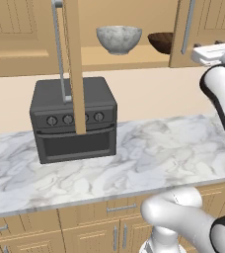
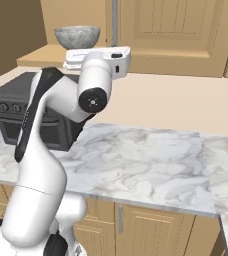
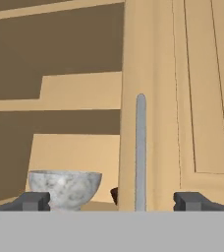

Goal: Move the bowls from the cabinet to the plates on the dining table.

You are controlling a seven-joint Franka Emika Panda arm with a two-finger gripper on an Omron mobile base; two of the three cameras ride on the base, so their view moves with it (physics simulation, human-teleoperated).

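Tool wide open, cabinet door edge partly blocking wooden bowl, marble bowl apparently unobstructed

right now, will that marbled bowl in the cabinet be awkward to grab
The marbled bowl looks like stone, so probably stiff and heavy for its size. Its smooth rounded wall may slip between fingers. It sits upright on a narrow foot, so a push might tip it.

1. Left base camera is looking forward from behind-left at the cabinet and marble bowl.
2. Right base camera is facing the same shelf — from behind-right.
3. Hand camera is sitting close — staring at the door handle.
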